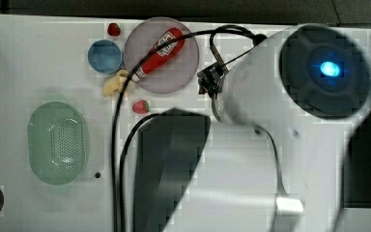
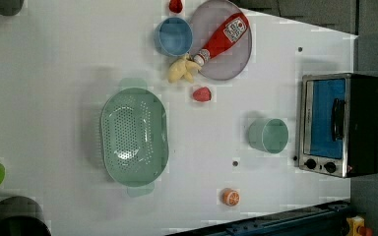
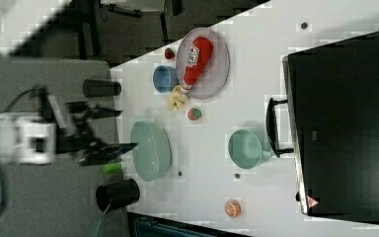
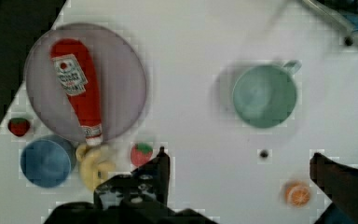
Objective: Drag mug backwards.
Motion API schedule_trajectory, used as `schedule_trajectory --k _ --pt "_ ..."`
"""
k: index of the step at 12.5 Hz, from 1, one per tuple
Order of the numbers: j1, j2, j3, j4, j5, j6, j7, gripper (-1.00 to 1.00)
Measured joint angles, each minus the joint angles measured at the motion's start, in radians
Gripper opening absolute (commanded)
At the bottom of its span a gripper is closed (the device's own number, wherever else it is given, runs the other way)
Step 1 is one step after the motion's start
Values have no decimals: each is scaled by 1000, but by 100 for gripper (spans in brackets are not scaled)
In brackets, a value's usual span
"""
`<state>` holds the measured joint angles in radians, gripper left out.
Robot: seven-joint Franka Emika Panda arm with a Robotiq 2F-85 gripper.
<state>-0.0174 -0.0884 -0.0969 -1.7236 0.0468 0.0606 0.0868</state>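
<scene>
Beside toaster oven (image 2: 338, 124): mug (image 2: 268, 135) upright, untouched (gripper (image 3: 113, 129) well apart, fingers spread wide).

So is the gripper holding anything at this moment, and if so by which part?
Nothing is held. The gripper is open with empty fingers, up away from the mug, which stands alone on the table.

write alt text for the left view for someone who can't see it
A teal-green mug stands on a white table just to the left view's left of a toaster oven. A pale-green colander sits mid-table; beyond it a ketchup bottle lies on a grey plate beside a blue bowl.
</scene>
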Motion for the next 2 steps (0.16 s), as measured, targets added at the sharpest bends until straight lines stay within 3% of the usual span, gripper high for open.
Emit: schedule_trajectory --k 2 --pt "7 -28 12 64 -33 -35 -5 100"
